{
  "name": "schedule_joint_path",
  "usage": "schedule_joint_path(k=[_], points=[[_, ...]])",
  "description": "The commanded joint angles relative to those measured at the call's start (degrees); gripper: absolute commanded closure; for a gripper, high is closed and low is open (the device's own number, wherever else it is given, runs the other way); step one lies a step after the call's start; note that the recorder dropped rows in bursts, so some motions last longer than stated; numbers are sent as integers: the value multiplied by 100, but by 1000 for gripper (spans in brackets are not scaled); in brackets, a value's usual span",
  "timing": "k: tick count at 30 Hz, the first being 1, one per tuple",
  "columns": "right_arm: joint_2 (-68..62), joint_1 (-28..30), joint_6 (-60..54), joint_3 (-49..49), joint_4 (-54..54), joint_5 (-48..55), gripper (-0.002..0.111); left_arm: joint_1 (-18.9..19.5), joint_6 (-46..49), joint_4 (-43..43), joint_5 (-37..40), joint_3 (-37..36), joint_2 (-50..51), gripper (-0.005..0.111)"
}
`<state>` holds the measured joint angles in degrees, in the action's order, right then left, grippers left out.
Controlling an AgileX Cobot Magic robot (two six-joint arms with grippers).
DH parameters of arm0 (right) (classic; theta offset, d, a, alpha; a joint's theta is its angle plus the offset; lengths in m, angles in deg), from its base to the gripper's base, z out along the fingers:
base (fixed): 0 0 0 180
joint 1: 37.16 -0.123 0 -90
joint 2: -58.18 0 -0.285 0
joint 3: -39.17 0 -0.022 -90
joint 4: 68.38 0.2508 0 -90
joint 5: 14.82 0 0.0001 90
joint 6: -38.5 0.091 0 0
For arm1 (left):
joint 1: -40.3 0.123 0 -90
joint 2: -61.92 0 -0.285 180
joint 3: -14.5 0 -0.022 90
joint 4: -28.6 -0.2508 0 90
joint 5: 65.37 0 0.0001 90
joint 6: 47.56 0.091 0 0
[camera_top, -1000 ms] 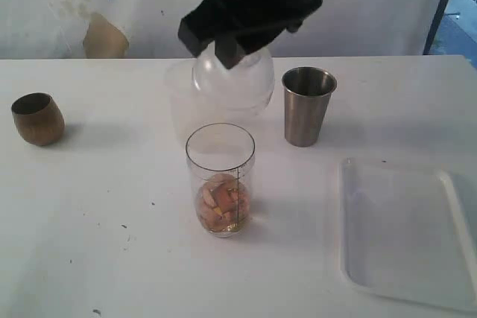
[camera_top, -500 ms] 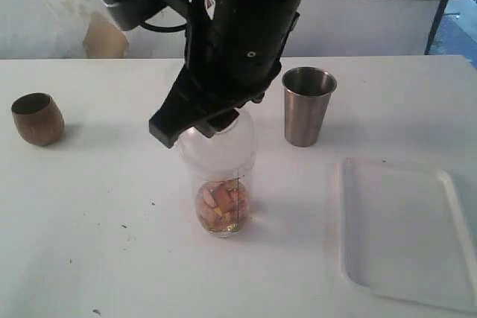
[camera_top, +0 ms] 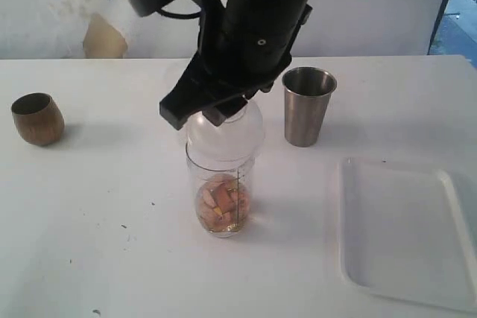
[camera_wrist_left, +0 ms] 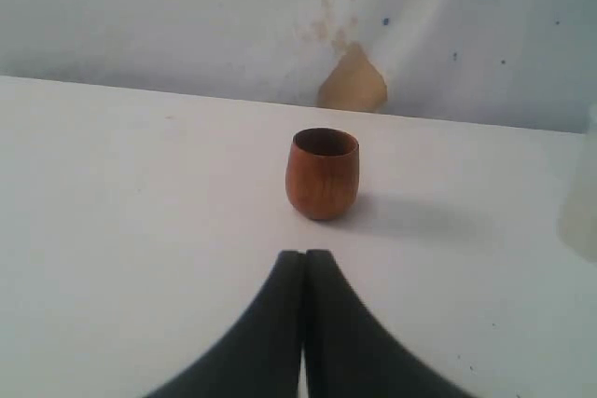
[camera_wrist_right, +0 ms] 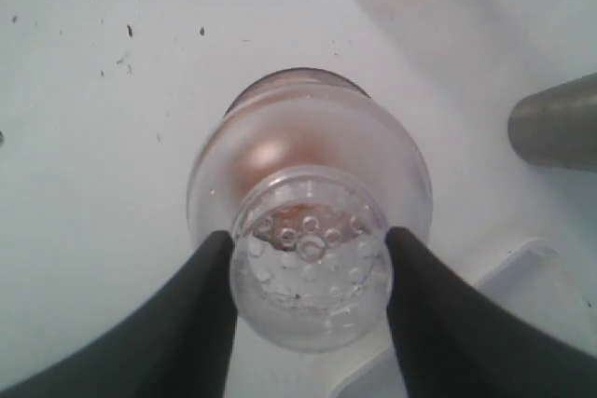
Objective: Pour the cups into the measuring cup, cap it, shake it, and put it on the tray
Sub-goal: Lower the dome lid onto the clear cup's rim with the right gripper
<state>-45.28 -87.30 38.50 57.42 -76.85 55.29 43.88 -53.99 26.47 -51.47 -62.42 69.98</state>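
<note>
The clear measuring cup stands mid-table with tan and pink pieces at its bottom. A clear domed cap rests over its rim, and my right gripper is shut on the cap's perforated neck from above. The steel tumbler stands upright just right of the arm. At the far left stands the brown wooden cup. My left gripper is shut and empty, well above the table, a short way from the brown cup. The white tray lies at the front right.
A white backdrop with a tan patch hangs behind the table. The right arm's black body hides the table behind the measuring cup. The tumbler and a tray corner lie close to the right gripper. A frosted shape shows at the left wrist view's edge.
The right arm brought the domed cap from behind the measuring cup forward and down onto its rim. The left gripper, both cups and the tray stayed put.
</note>
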Motion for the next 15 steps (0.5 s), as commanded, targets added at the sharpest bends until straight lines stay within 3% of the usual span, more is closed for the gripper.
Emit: schedule_joint_path(k=[1, 15], points=[[-207, 378, -77, 225, 441, -15, 108, 17, -23, 18, 3, -30, -27, 107], [-605, 389, -192, 699, 777, -15, 108, 17, -13, 21, 3, -30, -27, 107]])
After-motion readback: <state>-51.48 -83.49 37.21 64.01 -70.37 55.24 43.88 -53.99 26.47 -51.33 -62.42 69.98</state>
